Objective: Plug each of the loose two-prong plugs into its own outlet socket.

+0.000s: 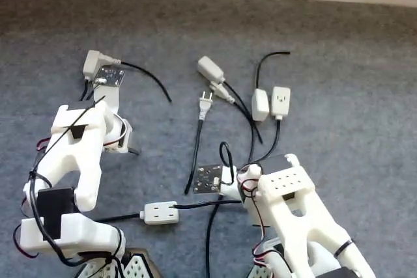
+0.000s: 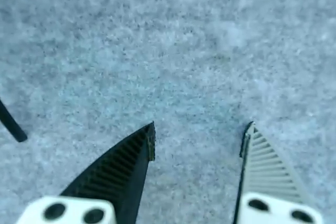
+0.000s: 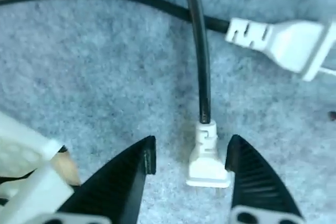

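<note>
the right gripper [image 3: 192, 145] is hovering with its jaws spread, straddling the white plug [image 3: 207, 161], which is lying flat on the carpet [image 3: 79, 66] between them; its long axis is running in line with that gripper, black cord [image 3: 202, 66] leading straight away from the wrist, so this arm is sitting far nearer than the left gripper [image 2: 199, 129], jaws also apart, hanging over bare carpet

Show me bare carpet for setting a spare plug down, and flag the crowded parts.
Free: the far carpet strip beyond all cords; the right side past the rightmost outlet; the patch between the left arm and the loose middle plug. Crowded: the centre, cords tangling down to the right tool.
</note>
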Tool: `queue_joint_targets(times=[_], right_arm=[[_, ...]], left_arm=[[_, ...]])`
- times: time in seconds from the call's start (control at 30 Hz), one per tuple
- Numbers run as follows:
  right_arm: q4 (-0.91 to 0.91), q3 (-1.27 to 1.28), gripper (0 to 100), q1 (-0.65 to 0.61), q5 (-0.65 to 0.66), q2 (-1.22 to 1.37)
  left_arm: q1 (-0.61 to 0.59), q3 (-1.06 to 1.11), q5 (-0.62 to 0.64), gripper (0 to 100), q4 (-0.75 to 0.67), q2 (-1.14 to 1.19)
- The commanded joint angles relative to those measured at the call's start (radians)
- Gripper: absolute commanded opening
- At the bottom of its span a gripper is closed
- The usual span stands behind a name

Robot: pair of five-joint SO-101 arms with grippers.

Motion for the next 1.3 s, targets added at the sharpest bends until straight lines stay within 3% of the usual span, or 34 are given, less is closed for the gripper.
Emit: queue_joint_targets(times=[0.0,0.43,0.6,0.8,0.97,1.1,1.27], right_arm=[[-0.096,0.019,21.3,-0.008,-0.011,-0.016],[-0.168,0.091,16.9,-0.004,-0.008,-0.016],[-0.168,0.091,0.3,-0.007,-0.005,-0.016],[-0.160,0.091,0.4,-0.001,-0.015,-0.016],[-0.145,0.038,0.4,0.041,-0.149,-0.030],[0.081,-0.171,0.4,0.042,-0.183,-0.030],[0.275,-0.559,0.4,0.039,-0.445,-0.025]], left_arm=[[-0.007,-0.004,0.005,27,-0.009,-0.038],[-0.005,-0.004,0.005,27,-0.009,-0.038],[-0.005,-0.002,0.005,27,-0.009,-0.038],[-0.005,-0.002,0.005,27,-0.009,-0.038],[-0.005,-0.012,0.005,27,-0.009,-0.041],[0.004,-0.076,0.003,27,0.012,-0.050],[0.056,-0.332,-0.083,27,0.270,-0.061]])
